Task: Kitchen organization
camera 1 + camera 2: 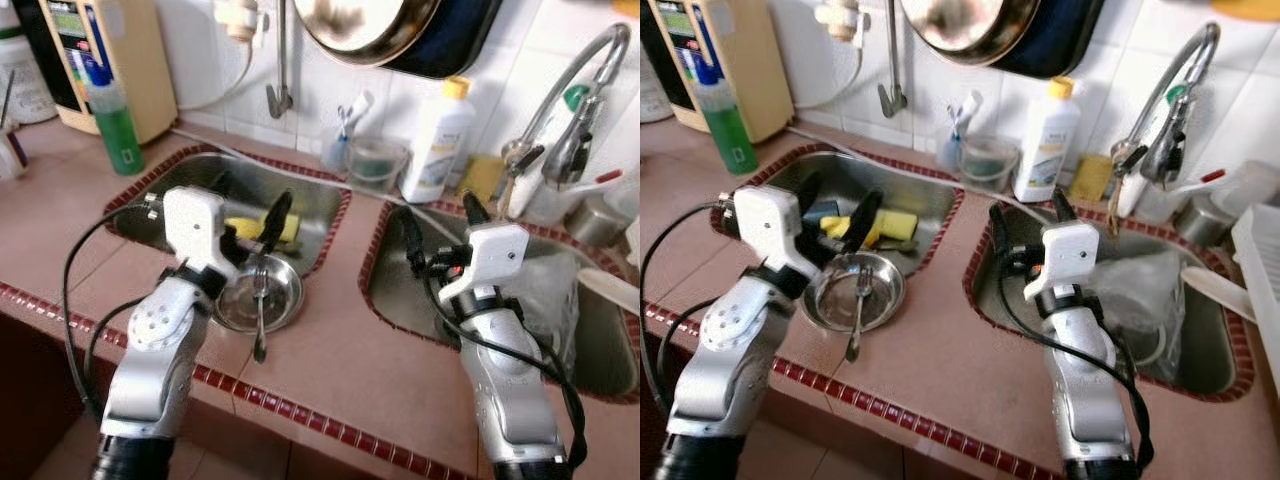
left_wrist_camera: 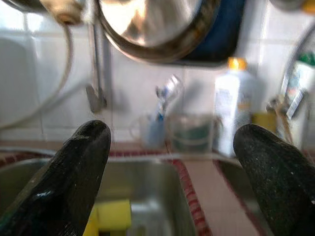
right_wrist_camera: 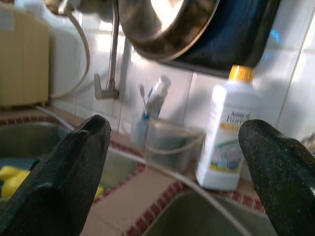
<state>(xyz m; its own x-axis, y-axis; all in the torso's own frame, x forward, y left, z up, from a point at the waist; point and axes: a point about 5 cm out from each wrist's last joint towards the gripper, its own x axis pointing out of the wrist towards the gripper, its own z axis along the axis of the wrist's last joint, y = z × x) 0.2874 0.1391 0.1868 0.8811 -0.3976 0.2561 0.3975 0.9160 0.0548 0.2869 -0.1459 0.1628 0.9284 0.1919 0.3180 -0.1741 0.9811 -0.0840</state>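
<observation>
Far left on the tiled counter [image 1: 340, 350]: green bottle [image 1: 116, 120] in front of a beige appliance [image 1: 110, 60]. Left sink basin [image 1: 225, 185] holds a yellow sponge [image 1: 262, 228]. Steel bowl [image 1: 258, 292] sits at that basin's near edge, partly on the counter, with a fork [image 1: 260, 315] lying in it, handle sticking out toward the counter front. Left gripper [image 1: 250, 225] hovers above the bowl's rear rim, fingers spread wide, nothing between them, pointing at the back wall. Against the wall behind the divider: clear cup [image 1: 377, 162] beside a toothbrush holder [image 1: 340, 145], then a white bottle with yellow cap [image 1: 438, 140]. Large pan [image 1: 370, 25] hangs above. Right gripper [image 1: 440, 228] sits over the near left corner of the right sink basin [image 1: 590, 350], fingers also wide apart and empty. Faucet [image 1: 570, 100] arcs over that basin, far right.
</observation>
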